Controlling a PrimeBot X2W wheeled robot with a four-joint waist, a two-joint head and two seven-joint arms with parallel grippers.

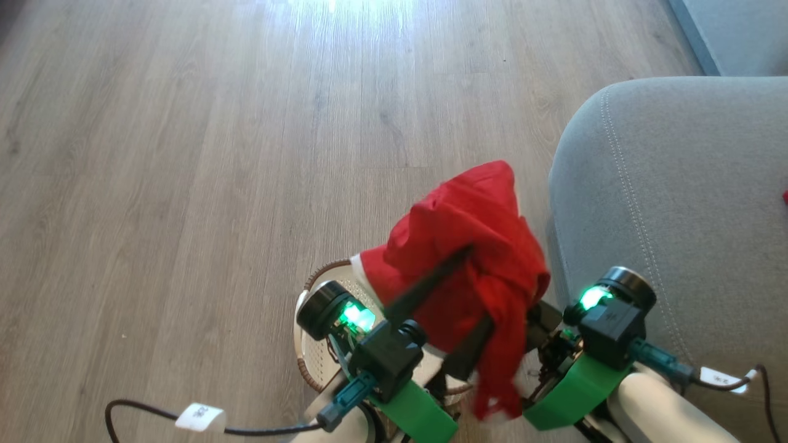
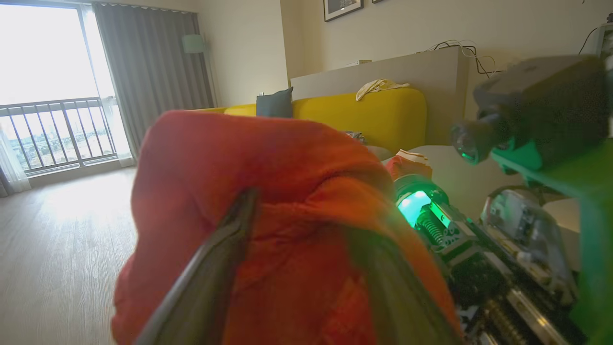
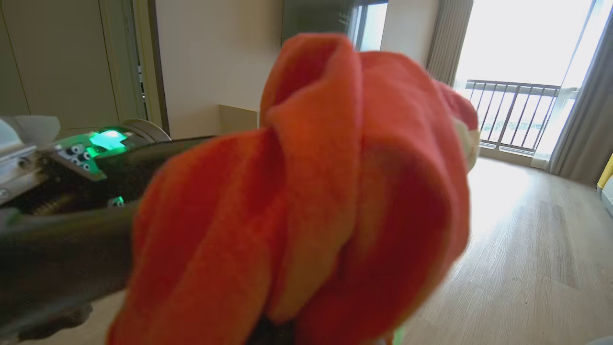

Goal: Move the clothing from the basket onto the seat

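My right end effector point(image 1: 537, 319) pinched shut on the soft bright red fabric garment point(image 1: 468, 234) above the cream perforated plastic basket point(image 1: 313, 364), my left end effector point(image 2: 301, 215) parted in front of its folds; the large grey upholstered seat point(image 1: 677, 203) lies immediately right, nearer my right arm

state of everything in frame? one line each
left gripper: open, fingers in front of the cloth.
right gripper: shut, apparently on the red garment.
red garment: hanging above the basket.
basket: upright on the floor, contents hidden.
seat: a red scrap at its right edge.
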